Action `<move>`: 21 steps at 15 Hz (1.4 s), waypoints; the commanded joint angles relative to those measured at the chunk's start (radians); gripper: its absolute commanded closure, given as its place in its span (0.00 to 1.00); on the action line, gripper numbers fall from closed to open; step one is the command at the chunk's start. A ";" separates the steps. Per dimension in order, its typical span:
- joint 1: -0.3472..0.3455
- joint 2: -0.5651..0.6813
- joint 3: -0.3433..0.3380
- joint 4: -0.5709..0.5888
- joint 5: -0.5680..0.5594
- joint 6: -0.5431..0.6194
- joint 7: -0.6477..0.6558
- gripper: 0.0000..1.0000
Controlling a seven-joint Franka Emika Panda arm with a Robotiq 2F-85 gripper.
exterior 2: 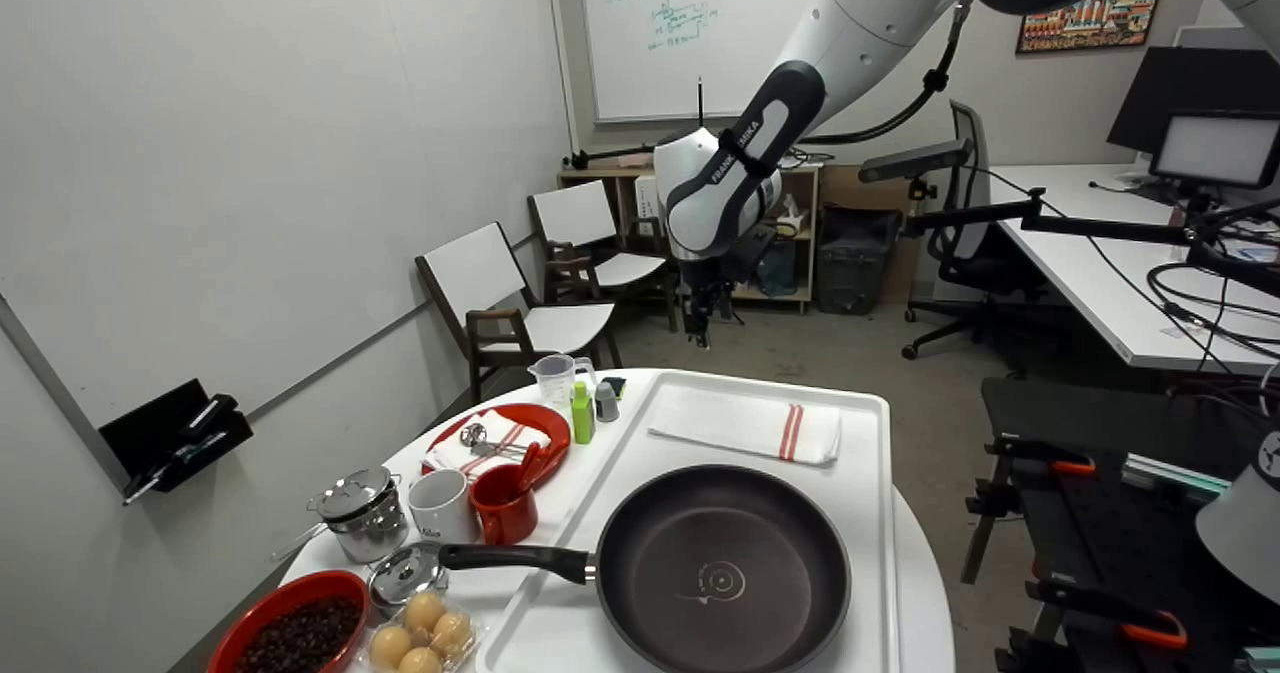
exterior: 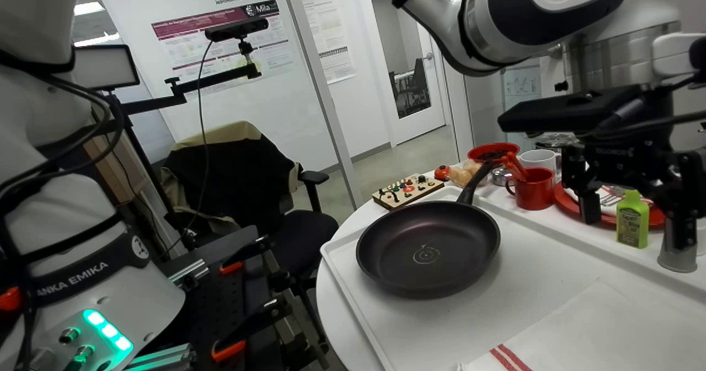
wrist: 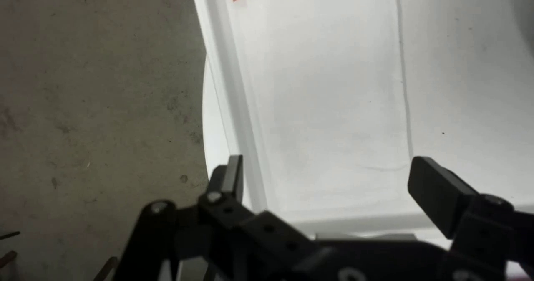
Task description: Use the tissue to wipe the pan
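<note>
The gripper (wrist: 327,168) is spread wide, pinching nothing, well apart from the pan (exterior 2: 725,543) on the side where a cloth (exterior 2: 735,425) lies. That cloth is the tissue, not in the pan but beside it. The step in hand looks like going for the tissue, wiping not begun; the next move would call for going down to it, a light pinch, then carrying it to the pan.

One tray (exterior: 529,272) bears the one pan and that cloth, near but apart. Past the tray, on the side of the pan's handle (exterior 2: 515,558): one red mug (exterior 2: 505,513), one white mug (exterior 2: 440,508), one plate (exterior 2: 552,453) bearing a second cloth (exterior 2: 515,426), one bottle (exterior 2: 582,415), one shaker (exterior 2: 606,402), one jug (exterior 2: 555,380), one pot (exterior 2: 365,528), one loose lid (exterior 2: 408,575), one bowl (exterior 2: 250,618), four eggs (exterior 2: 424,613), one board (exterior: 408,191).
</note>
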State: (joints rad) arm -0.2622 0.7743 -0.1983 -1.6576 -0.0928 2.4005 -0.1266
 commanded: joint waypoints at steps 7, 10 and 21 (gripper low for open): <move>-0.193 0.201 0.150 0.132 -0.046 0.205 -0.490 0.00; -0.259 0.220 0.241 0.121 -0.018 0.279 -0.631 0.00; -0.228 0.292 0.217 0.137 0.060 0.262 -0.527 0.00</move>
State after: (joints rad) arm -0.5323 1.0263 0.0663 -1.5576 -0.0428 2.6708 -0.7217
